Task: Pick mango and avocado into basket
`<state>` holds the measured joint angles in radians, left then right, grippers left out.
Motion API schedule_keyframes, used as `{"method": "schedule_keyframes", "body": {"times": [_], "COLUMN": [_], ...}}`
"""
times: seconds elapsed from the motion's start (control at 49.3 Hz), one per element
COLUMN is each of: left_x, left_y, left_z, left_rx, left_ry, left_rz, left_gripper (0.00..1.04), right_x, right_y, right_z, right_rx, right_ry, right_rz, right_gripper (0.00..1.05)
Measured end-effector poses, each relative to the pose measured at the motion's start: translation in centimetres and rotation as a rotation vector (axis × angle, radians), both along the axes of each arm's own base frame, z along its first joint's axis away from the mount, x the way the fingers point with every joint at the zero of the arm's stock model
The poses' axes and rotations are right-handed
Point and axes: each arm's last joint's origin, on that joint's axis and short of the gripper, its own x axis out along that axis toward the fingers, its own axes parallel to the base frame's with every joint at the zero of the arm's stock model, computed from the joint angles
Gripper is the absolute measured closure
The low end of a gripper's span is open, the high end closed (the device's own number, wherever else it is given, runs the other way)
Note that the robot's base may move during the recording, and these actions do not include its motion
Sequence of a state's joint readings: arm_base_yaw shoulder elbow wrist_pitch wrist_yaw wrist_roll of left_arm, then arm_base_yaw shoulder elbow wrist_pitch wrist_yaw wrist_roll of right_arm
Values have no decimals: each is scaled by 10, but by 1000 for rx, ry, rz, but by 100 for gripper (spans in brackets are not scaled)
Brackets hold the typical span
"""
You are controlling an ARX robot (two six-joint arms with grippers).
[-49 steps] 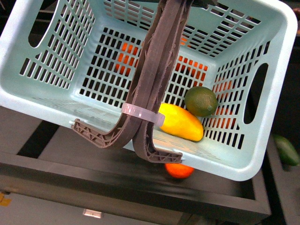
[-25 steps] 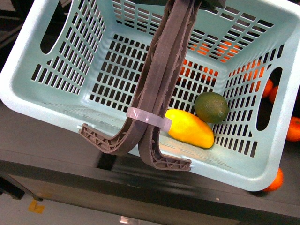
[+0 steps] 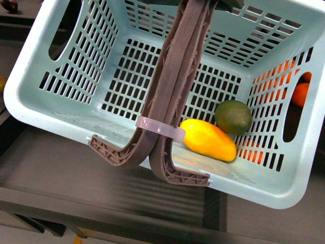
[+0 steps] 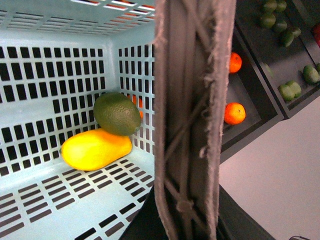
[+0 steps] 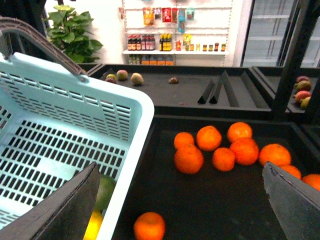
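The pale turquoise basket [image 3: 30, 101] hangs tilted and fills the front view. Its two brown-grey handles [image 3: 175, 76] stand together, bound by a clear strap. My left gripper [image 4: 187, 225] is shut on those handles [image 4: 192, 125]. The yellow mango [image 3: 209, 140] lies on the basket floor by the near wall. The dark green avocado [image 3: 233, 117] rests against it in the corner. The left wrist view shows both, the mango [image 4: 96, 148] and the avocado [image 4: 116, 113]. My right gripper [image 5: 182, 210] is open and empty beside the basket's rim [image 5: 135, 107], over a shelf of oranges.
A black produce shelf [image 5: 200, 200] holds several oranges [image 5: 215, 145] and one loose orange [image 5: 149, 226] near the basket. Oranges [image 3: 299, 94] show through the basket's right wall. Green fruits [image 4: 290, 90] lie in a further bin. A dark shelf ledge [image 3: 101, 178] runs under the basket.
The basket has drifted slightly right in the front view and the shelves beneath it have slid past. The oranges now show only at its right side. Mango and avocado stay in their corner.
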<state>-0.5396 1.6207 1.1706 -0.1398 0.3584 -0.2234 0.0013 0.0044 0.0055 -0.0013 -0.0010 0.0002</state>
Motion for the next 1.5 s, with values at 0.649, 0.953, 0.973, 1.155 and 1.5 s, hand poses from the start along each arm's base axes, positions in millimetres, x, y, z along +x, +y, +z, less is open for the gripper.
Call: {"method": "schedule_keyframes", "body": {"times": [0.649,0.953,0.973,1.155,1.5], "left_x": [-1,58,65,131,242], "left_y": [-1,-20,-23,-47,-9], "left_z": [0,-15,-17,-7,-26], "left_rx": [-4,-22,-33,-204,-476], "left_ry": [0,-147,-157,-101,219], "left_rz": [-17,-201,-170,252,1152], "left_gripper": [97,97,97,97,97], "right_x": [0,0,0,0,0], "right_y": [0,0,0,0,0], "right_z": [0,0,0,0,0], "right_rx": [0,0,0,0,0], "right_ry": [2,2,2,2,2], "right_rz": [-1,0,-1,-1,-1], "right_gripper": [8,8,8,8,8]}}
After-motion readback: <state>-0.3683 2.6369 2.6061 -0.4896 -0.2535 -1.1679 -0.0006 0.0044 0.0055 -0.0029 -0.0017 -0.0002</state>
